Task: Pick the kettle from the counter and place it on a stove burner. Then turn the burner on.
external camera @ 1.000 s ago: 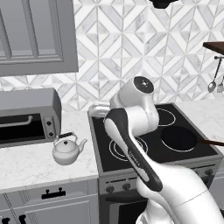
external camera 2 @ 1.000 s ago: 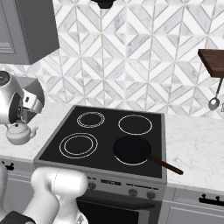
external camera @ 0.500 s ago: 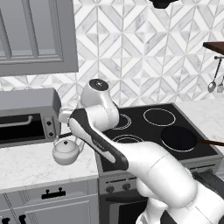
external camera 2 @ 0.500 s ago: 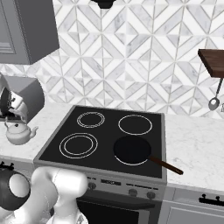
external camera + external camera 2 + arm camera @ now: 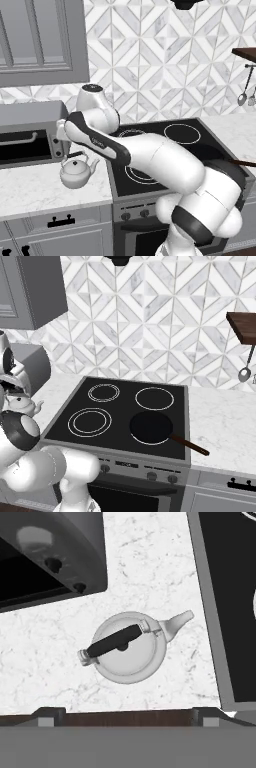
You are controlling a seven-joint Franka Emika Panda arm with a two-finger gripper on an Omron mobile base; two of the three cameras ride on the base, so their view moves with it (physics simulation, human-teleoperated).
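Gripper (image 5: 128,714) wide open and empty, directly above the kettle (image 5: 129,653) on the counter (image 5: 150,572).

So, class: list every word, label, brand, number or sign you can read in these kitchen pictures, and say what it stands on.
None can be read.
Kettle: plain, no writing.
Toaster oven: no brand or label shows.
Stove front panel: a small dark strip by the knobs, too small to read.
Cooktop: only white ring marks, no words or numbers.
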